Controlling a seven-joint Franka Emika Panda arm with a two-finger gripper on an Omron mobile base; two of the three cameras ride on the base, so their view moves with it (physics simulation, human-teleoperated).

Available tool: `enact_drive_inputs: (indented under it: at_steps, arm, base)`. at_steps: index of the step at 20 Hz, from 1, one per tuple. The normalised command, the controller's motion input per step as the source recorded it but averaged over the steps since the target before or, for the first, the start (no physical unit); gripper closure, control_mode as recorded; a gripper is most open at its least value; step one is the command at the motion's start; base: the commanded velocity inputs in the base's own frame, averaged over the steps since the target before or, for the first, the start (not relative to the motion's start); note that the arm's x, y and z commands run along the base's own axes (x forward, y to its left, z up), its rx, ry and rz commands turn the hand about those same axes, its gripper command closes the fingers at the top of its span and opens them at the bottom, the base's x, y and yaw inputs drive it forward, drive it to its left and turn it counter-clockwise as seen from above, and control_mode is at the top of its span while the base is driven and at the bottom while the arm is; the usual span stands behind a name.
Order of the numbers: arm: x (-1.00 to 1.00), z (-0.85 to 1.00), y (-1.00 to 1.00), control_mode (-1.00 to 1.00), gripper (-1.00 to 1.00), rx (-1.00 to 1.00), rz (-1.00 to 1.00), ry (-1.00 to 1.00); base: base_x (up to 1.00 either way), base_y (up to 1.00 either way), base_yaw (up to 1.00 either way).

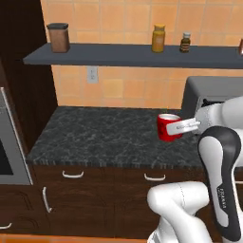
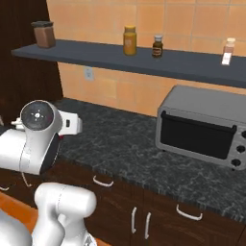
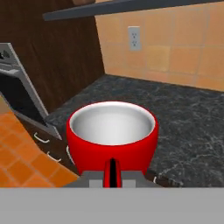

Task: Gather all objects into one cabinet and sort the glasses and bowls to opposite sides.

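Gripper (image 1: 182, 126): two-finger, closed on the red cup (image 1: 167, 127), which it holds upright with its pale inside showing, above the dark granite counter (image 1: 109, 135) near the front edge, at 9 o'clock from the toaster oven (image 2: 204, 126). Step in hand, by judgement: carrying one of the glasses toward the cabinet. Wall shelf (image 1: 133, 55) overhead bears a brown canister (image 1: 59, 37) and spice jars. Next move calls for a level carry so the cup stays upright, a path clear of the shelf edge, and placement on the glasses' side of the cabinet.
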Motion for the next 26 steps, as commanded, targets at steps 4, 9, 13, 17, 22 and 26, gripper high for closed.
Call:
enact_drive_inputs:
  at_steps: [4,9,13,17,22,26]
  arm:
    - [0.00,0.00,0.00,1.00,1.00,0.00,0.00,0.00]
    - [0.00,0.00,0.00,1.00,1.00,0.00,0.00,0.00]
    - [0.00,0.00,0.00,1.00,1.00,0.00,0.00,0.00]
    - [0.00,0.00,0.00,1.00,1.00,0.00,0.00,0.00]
    - [0.00,0.00,0.00,1.00,1.00,0.00,0.00,0.00]
    - [0.00,0.00,0.00,1.00,1.00,0.00,0.00,0.00]
  base:
    - [-0.76,0.01,0.81]
    - [-0.61,0.00,0.97]
    - [-0.12,0.00,1.00]
    - [-0.04,0.00,1.00]
    - [-0.03,0.04,1.00]
    - [-0.04,0.13,1.00]
